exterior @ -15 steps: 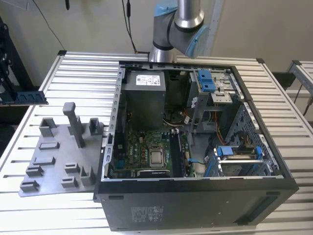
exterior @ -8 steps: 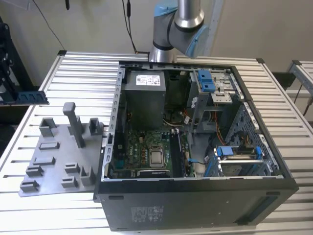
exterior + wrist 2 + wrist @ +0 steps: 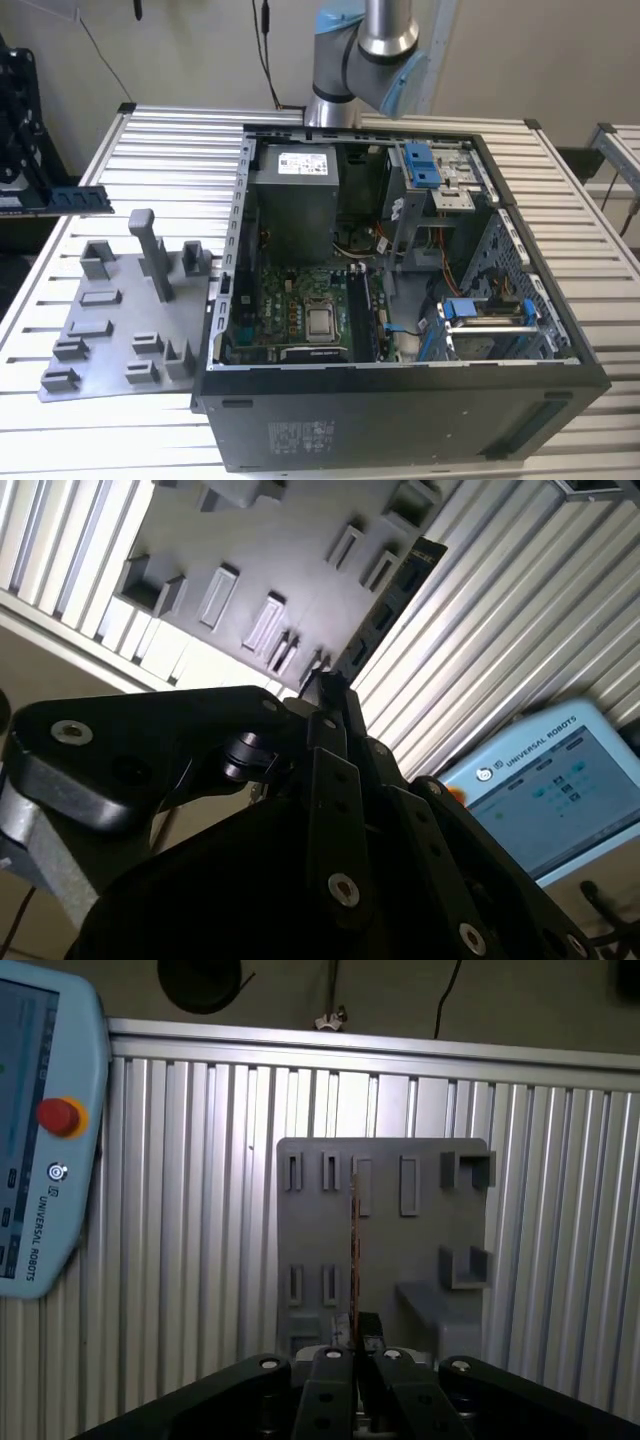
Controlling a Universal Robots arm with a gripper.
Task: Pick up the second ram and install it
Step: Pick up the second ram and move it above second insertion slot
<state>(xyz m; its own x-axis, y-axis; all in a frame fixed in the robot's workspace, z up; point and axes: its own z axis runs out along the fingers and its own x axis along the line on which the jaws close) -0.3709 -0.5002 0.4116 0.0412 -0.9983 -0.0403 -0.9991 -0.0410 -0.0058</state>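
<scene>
While gripper (image 3: 356, 1334) clenches second ram (image 3: 354, 1230) near its middle, we fear stick pivoting in grip, arriving skewed at computer case (image 3: 400, 425).

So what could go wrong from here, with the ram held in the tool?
The tool holds the second ram near its middle, but it may tilt or slip in transit. The tall post on the grey holder tray and the computer case side wall stand before the motherboard; a low path could clip either.
</scene>
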